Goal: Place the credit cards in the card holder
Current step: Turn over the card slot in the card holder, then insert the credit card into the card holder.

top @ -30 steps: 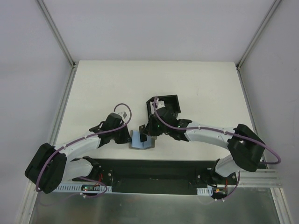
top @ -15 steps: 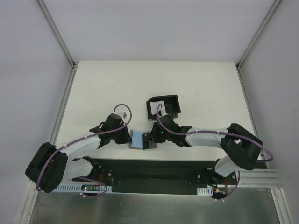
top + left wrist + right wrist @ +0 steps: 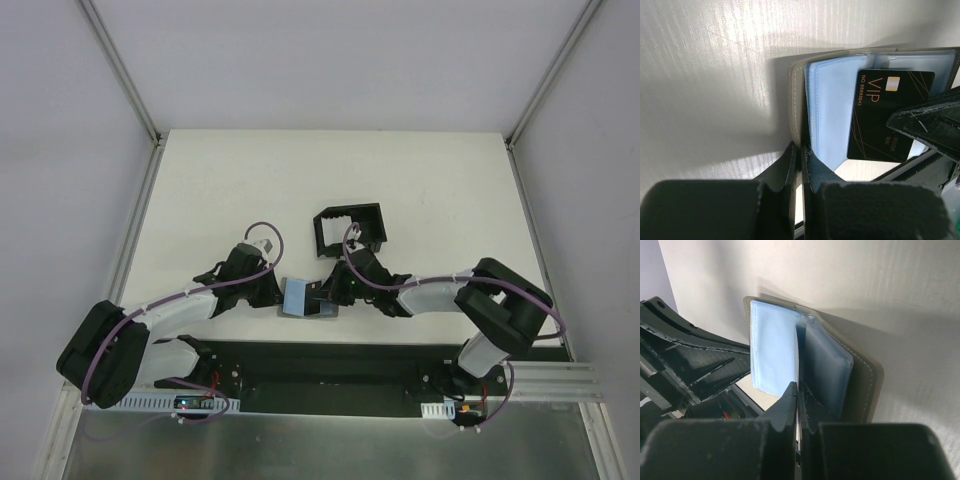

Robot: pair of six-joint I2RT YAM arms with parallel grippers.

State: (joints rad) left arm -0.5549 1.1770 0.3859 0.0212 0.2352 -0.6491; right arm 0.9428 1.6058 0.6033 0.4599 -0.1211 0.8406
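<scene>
Two pairs of fingers meet over one grey stitched wallet, which lies open on the cream-white desk close to the near edge, at about 6 o'clock from the desk's middle. On the left wrist camera I see my left gripper with its fingers pressed together on the wallet's grey cover edge, which runs straight down between them. Inside the cover are light-blue clear plastic sleeves. A dark rectangular credit card with gold lines and the letters VIP lies against them at 3 o'clock in that view, and a dark fingertip of the other arm overlaps its right part. My right gripper sits at 3 o'clock of the wallet. Its fingers are together too, with a thin leaf edge running in between them, but I cannot tell whether that is a sleeve or the card. The black plastic open-topped box with slotted walls stands just beyond the wallet at 1 o'clock, apart from it
</scene>
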